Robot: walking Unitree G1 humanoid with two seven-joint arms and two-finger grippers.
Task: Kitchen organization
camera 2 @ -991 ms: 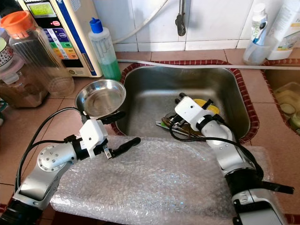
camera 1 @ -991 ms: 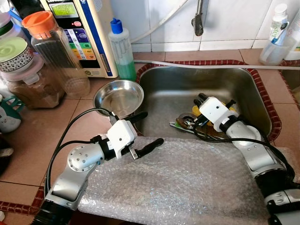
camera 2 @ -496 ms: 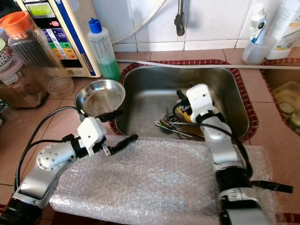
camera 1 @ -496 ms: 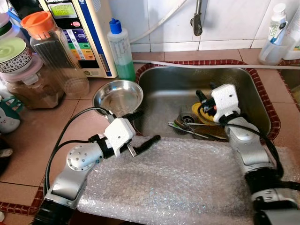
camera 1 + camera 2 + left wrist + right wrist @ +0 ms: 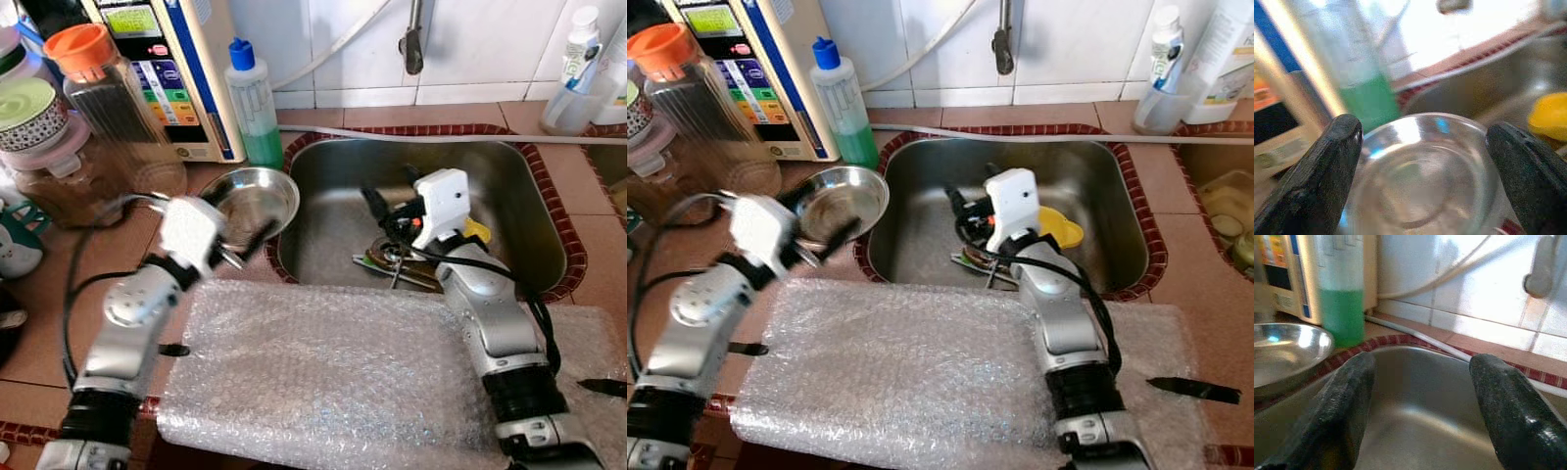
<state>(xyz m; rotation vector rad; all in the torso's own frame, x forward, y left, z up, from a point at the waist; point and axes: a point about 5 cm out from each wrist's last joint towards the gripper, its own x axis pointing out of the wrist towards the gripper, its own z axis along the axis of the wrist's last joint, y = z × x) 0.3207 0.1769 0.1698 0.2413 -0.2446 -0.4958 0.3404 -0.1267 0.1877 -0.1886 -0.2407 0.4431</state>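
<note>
— Left side first. Where's the left gripper (image 5: 238, 257)?

— Raised over the near rim of the steel bowl (image 5: 257, 199), arm blurred. Fingers (image 5: 1327, 161) spread wide in the wrist view, one on each side of the bowl, not touching it as far as can be seen.

— And the bowl?

— Sitting on the tiled counter (image 5: 59, 294), at the sink's (image 5: 529, 186) left rim and slightly overhanging it. Empty and shiny. Just behind it, a bottle of green soap (image 5: 253, 103) with a blue cap.

— Right side?

— Right gripper (image 5: 958, 215) raised over the sink, above the drain. Fingers (image 5: 1352, 396) apart in the wrist view, nothing between them, pointing toward the sink's far left corner.

— Anything in the sink?

— A few pieces of cutlery (image 5: 397, 269) lying near the drain, below the gripper. A yellow thing (image 5: 1061, 227) behind the right wrist, partly hidden; can't tell what it is.

— Front of the sink?

— A sheet of bubble wrap (image 5: 343, 372) spread flat across the near edge, reaching from the left arm over to the right arm.

— Rest of the counter?

— On the left, a tall clear jar (image 5: 113, 98) with an orange lid, and another jar (image 5: 44, 147) with a pale green lid next to it. A white machine (image 5: 176, 59) with coloured buttons against the wall. Tap (image 5: 413, 39) above the sink's back edge, with a white hose (image 5: 411, 136) running along that edge. White bottles (image 5: 578, 73) at the far right corner.
</note>
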